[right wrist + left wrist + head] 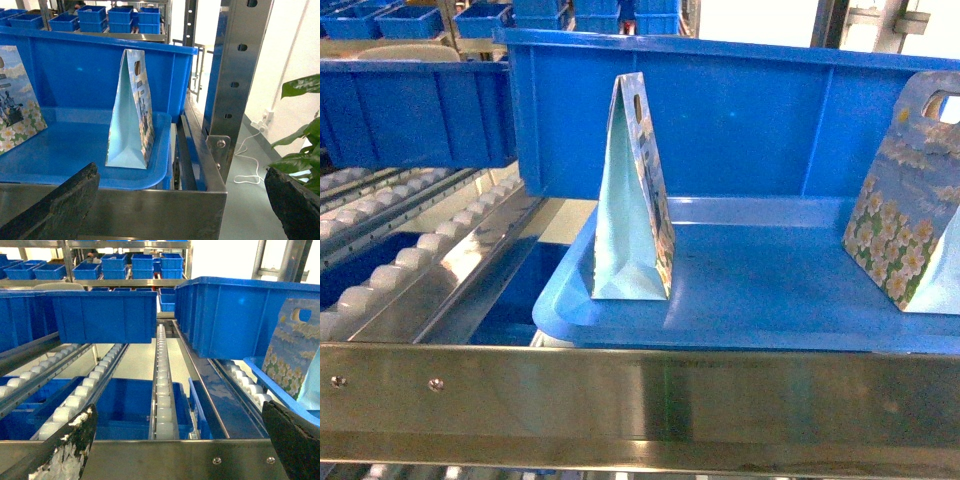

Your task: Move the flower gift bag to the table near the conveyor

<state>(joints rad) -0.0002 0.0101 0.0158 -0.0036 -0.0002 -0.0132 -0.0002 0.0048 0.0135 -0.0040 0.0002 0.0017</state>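
Blue-floral paper gift bag (638, 195) stands upright on blue plastic tray (780, 290), frame centre, ungrasped. Left gripper (175, 445) and right gripper (185, 210) wide open, empty. Nothing moved yet.

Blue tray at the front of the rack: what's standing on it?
Two flower gift bags stand upright on the blue tray: one seen edge-on, one at the right, cropped. Their insides are hidden. A taller blue bin stands behind.
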